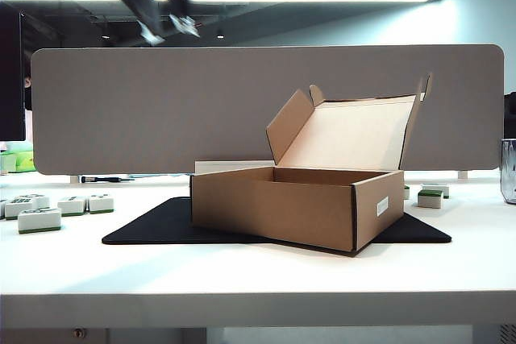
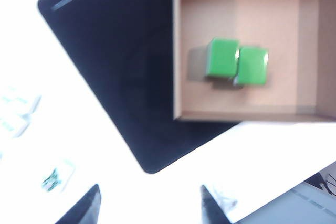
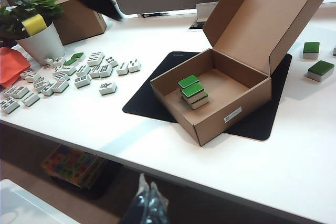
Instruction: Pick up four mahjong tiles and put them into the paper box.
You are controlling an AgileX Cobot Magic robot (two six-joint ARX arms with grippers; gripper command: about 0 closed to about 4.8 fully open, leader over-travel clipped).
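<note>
Presently the corrugated cardboard box [image 3: 215, 95] sits lid-up on a black mat [image 3: 147, 103] and holds stacked green-backed tiles [image 3: 192, 92]. Left end effector [image 2: 149, 205], fingers apart and empty, hangs high above. Right end effector [image 3: 148, 203]: fingertips together, empty, off the bench [image 3: 262, 166] edge.

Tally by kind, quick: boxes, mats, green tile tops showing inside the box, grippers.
Cardboard box: 1
Black mat: 1
Green tile tops in the box: 2
Left gripper, open, above the table beside the box: 1
Right gripper, off the table's front edge: 1
Total: 6
</note>
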